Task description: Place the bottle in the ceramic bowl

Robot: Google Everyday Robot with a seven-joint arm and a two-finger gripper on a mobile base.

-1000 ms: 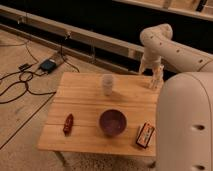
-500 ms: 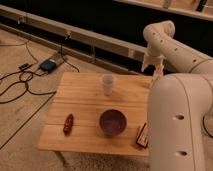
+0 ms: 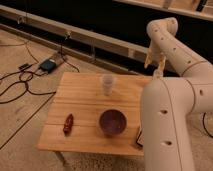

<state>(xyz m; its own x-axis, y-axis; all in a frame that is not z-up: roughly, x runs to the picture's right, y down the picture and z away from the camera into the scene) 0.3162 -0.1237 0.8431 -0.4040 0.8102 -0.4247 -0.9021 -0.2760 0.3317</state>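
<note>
Camera view: the white robot arm's end effector (image 3: 154,61) hangs above the far right edge of the light wooden tabletop (image 3: 85,100). It appears part open, well apart from the round, glossy deep purple ceramic bowl (image 3: 112,121) near the front edge. A clear plastic cup (image 3: 108,83) stands behind the bowl.

Gripper (image 3: 154,63) pale with tan patches, hanging just below the rounded top joint. Behind it, arm (image 3: 167,125) off-white: slim link, then fat smooth tube shells, bulbous joints, small dark round holes dotted along them.
</note>
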